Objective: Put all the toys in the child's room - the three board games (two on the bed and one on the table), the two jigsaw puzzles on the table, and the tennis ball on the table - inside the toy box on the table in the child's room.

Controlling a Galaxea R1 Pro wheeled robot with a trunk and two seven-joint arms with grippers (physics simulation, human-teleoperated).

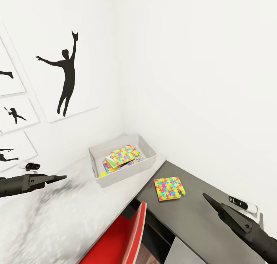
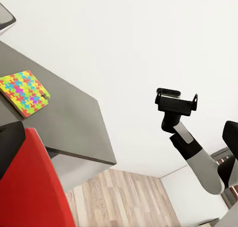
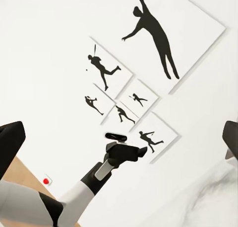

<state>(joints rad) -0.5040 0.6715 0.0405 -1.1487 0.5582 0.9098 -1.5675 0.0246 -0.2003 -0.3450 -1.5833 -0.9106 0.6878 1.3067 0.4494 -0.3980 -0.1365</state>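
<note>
The light grey toy box [image 1: 148, 156] stands on the light grey table top [image 1: 57, 221] in the wall corner. Inside it, one jigsaw puzzle [image 1: 124, 153] lies tilted over a board game [image 1: 109, 165], of which an edge shows. The yellow tennis ball [image 1: 102, 174] peeks out at the box's near corner. The other jigsaw puzzle [image 1: 169, 187] [image 2: 24, 93] lies flat on the dark grey top. My left gripper [image 1: 61, 177] hovers open left of the box. My right gripper [image 1: 207, 199] is open above the dark top, right of the loose puzzle. Both hold nothing.
A red chair [image 1: 123, 233] [image 2: 29, 187] is tucked at the inner corner of the L-shaped desk. White walls close in behind and to the right. Silhouette posters [image 1: 65, 75] [image 3: 153, 33] hang on the left wall. Wooden floor [image 2: 119, 197] lies beyond the dark top's end.
</note>
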